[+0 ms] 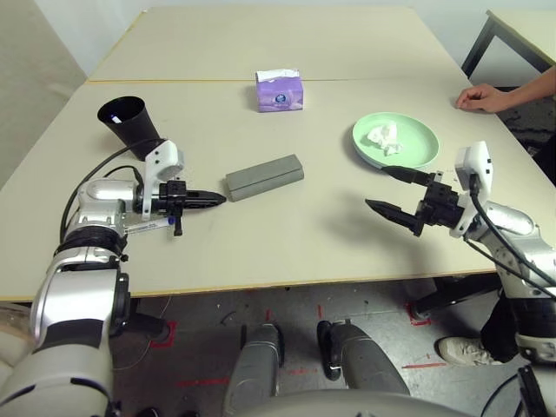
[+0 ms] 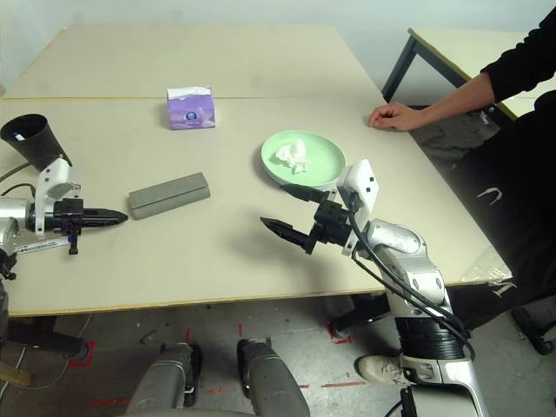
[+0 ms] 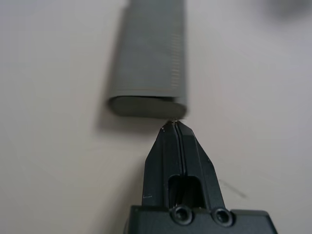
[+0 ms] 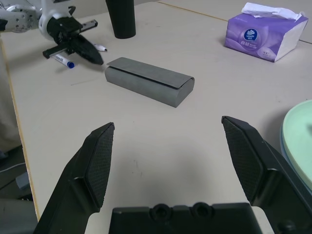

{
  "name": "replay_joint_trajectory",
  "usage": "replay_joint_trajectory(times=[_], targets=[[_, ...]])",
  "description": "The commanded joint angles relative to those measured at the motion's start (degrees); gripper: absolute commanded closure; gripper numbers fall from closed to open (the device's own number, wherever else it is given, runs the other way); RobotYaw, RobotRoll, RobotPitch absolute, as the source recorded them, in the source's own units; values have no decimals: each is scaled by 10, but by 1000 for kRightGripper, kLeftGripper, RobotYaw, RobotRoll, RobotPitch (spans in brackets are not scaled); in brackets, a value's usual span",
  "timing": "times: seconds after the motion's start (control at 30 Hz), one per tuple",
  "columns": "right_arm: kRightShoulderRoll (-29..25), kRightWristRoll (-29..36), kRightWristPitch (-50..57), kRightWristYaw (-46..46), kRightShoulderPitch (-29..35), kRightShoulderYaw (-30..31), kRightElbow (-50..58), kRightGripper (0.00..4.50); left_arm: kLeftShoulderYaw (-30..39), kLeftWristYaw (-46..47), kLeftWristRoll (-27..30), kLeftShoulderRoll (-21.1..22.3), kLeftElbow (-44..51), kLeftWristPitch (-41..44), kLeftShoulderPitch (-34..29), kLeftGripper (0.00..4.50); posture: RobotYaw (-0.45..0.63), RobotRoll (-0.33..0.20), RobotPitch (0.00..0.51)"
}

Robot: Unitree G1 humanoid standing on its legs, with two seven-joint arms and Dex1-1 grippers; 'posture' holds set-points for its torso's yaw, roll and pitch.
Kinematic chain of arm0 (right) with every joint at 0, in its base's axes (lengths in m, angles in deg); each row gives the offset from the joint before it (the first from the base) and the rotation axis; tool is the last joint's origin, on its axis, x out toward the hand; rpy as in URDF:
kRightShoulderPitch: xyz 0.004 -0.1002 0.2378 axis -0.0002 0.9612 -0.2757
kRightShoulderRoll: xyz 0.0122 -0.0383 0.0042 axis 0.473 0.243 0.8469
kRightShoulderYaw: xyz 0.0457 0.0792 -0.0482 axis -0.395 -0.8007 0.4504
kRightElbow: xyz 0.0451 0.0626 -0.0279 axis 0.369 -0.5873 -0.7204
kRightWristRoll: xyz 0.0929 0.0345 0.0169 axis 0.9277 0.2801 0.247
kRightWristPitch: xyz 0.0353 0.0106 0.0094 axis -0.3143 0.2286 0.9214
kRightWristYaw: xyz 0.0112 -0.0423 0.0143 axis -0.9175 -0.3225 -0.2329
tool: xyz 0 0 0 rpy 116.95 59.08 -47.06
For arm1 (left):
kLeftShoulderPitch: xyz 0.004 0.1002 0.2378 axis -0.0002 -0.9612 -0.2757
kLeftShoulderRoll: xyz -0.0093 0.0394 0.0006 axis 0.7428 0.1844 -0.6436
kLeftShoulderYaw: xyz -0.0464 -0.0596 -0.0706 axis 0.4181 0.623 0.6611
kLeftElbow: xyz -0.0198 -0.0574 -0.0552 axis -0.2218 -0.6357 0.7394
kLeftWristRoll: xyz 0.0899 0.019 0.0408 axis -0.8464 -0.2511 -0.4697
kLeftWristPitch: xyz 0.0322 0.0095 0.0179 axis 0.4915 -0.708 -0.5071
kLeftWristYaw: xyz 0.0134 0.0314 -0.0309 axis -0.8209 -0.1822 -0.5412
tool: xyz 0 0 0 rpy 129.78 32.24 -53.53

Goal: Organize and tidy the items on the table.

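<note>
Case (image 1: 264,177) lies on the tabletop (image 1: 287,252) just past your left gripper (image 1: 208,199), long axis running away from its shut, empty fingers. Right gripper (image 1: 389,192), fingers spread wide, sits well apart; left is nearer.

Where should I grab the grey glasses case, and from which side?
Grip the grey glasses case across its narrow width near the middle, coming from above. It lies flat and closed on the table, long sides clear; the shut left gripper sits at one end.
</note>
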Motion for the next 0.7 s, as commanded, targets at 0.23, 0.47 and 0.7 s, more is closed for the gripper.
replay_joint_trajectory(times=[0.23, 0.47, 0.7], targets=[[-1, -3, -5, 2, -4, 1, -4, 0, 59, 10, 62, -11, 1, 62, 18, 4475, -107, 0, 133], [-4, -2, -3, -1, 0, -4, 2, 0, 50, 52, 54, -60, 8, 35, 10, 4475, -133, 0, 127], [-13, 3, 1, -7, 14, -14, 18, 0, 33, 56, 42, -78, 5, 19, 8, 4475, -148, 0, 123]])
